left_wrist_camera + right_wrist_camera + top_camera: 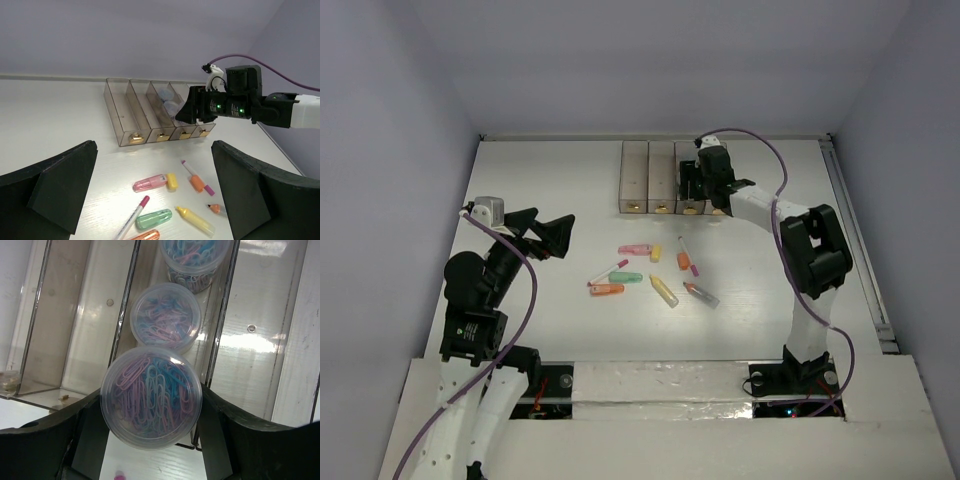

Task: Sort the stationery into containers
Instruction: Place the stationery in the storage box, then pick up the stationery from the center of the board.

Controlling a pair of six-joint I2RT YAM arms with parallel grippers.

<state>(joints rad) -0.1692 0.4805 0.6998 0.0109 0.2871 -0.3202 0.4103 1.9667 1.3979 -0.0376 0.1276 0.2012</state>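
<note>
My right gripper point(151, 407) is opening on a round clear tub of blue, pink and purple paper clips point(151, 397), over the near end of the third bin. Two more such tubs point(165, 315) lie in that bin. The four joined bins point(635, 175) stand at the back middle of the table, with my right gripper point(705, 185) over them. Markers lie scattered mid-table point(662, 288): a pink one point(149, 183), a green one point(154, 219), a yellow one point(195, 221) and a pink-tipped pen point(132, 217). My left gripper point(545, 235) is open and empty, left of the markers.
The first bin point(114, 107) and the second bin point(90, 340) look empty. A small yellow cap point(172, 180) and an orange piece on a thin pink pen point(196, 183) lie among the markers. Walls enclose the table on three sides.
</note>
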